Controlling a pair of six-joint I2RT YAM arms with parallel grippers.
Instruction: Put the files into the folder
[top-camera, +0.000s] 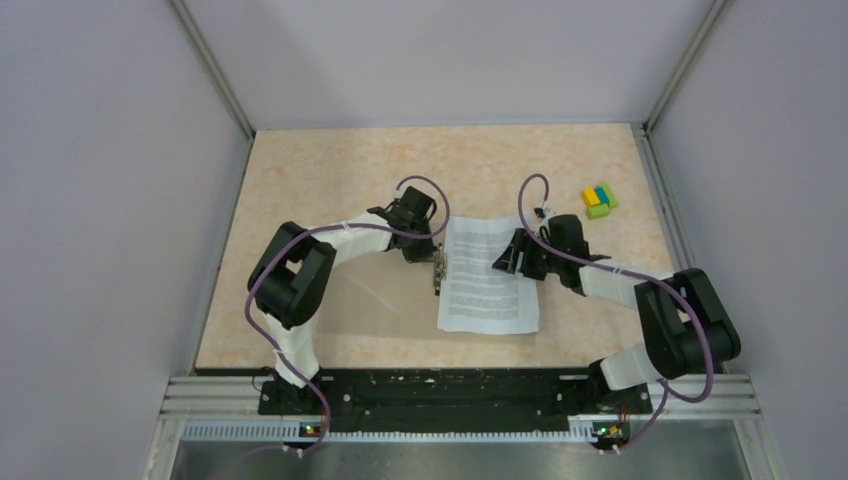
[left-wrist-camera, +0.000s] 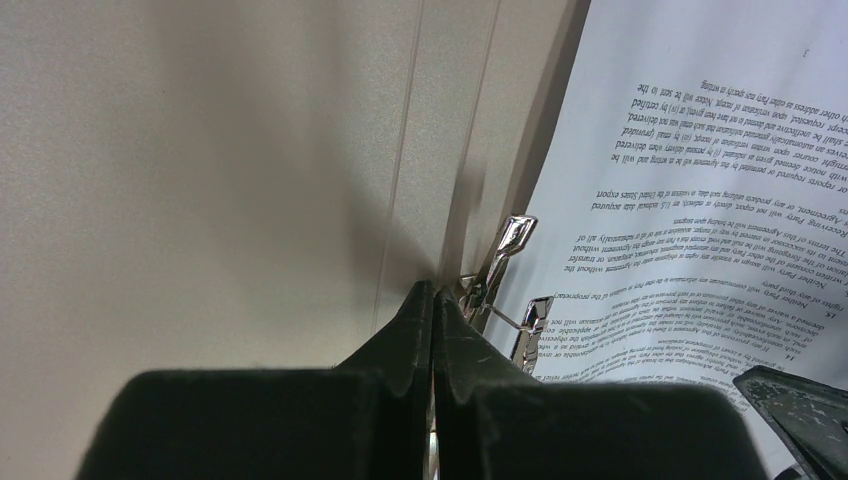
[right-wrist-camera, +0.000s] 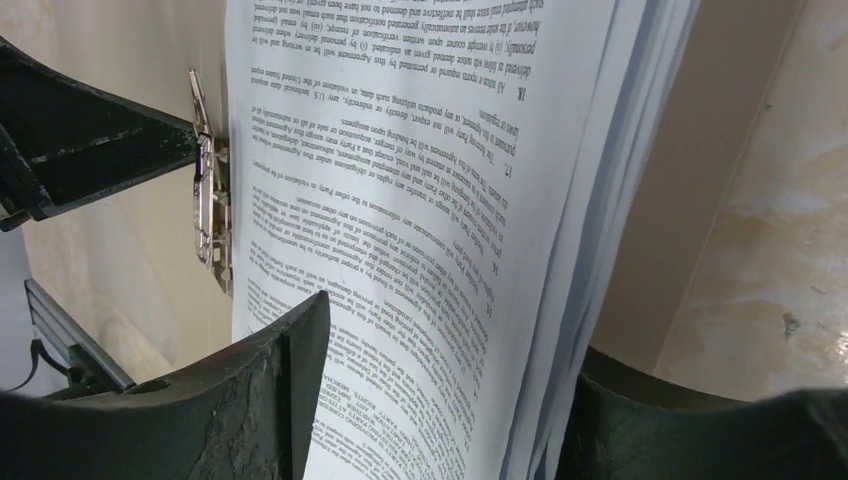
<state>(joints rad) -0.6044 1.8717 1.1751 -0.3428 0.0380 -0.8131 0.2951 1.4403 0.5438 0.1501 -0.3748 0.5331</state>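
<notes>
The files (top-camera: 488, 278), white printed sheets, lie on the right half of the open tan folder (top-camera: 385, 305) in the middle of the table. The folder's metal clip (top-camera: 438, 273) sits at the sheets' left edge. My left gripper (top-camera: 432, 252) is shut, its tips (left-wrist-camera: 433, 292) on the folder (left-wrist-camera: 250, 180) right beside the clip (left-wrist-camera: 512, 240). My right gripper (top-camera: 512, 262) is open and straddles the right edge of the files (right-wrist-camera: 420, 200). One finger (right-wrist-camera: 285, 400) lies over the top sheet. The other finger (right-wrist-camera: 625, 425) is behind the fanned, lifted edges.
A small yellow-blue-green block cluster (top-camera: 599, 201) sits at the back right. Grey walls enclose the table on three sides. The black rail holding the arm bases (top-camera: 440, 392) runs along the near edge. Bare tabletop (right-wrist-camera: 770, 230) shows right of the folder.
</notes>
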